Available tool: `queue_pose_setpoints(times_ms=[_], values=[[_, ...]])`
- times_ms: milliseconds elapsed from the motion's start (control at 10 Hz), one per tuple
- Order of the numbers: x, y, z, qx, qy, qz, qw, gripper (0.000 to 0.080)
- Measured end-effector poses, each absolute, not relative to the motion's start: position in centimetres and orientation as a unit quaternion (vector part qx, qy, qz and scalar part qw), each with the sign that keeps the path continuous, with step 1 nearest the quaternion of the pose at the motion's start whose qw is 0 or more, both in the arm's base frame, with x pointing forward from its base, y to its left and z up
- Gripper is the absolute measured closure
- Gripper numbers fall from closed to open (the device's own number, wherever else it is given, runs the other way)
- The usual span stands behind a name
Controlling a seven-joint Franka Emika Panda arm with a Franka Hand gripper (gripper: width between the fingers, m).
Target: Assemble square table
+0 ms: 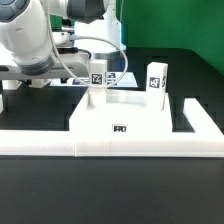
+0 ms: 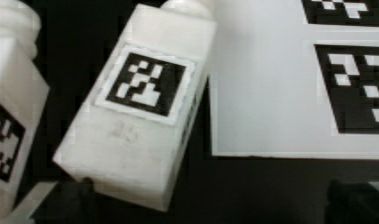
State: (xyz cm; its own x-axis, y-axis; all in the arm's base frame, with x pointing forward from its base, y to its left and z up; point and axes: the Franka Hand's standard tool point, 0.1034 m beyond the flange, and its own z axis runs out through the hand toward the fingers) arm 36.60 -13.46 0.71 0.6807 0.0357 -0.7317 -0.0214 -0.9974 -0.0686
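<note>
Hovering over leg [image 2: 147,100] w/ claw [image 2: 204,205] apparently released, tips either side; blurry tho. Tilted just beside marker board [image 2: 328,90], near 2nd leg [image 2: 8,95]. Prob. handles as rigid, light, slick plastic; grip mid-body across flat faces, firmly.

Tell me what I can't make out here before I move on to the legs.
Wrist view: the fingers are blurred and cut by the edge, so contact with the near leg is unclear.
Wrist view: the second leg is cut off by the edge.
Exterior view: the fingers are hidden behind the arm.
Exterior view: any holes in the tabletop are too small to see.
</note>
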Motion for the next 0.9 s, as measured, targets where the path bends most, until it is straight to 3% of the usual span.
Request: queue_pose_setpoints(times_ms=[300, 900], values=[[39.2, -15.4, 2.6, -0.922, -0.015, 0.384, 0.039, 0.015], [38.6, -15.7, 2.5, -0.919, -0.008, 0.393, 0.036, 0.015]])
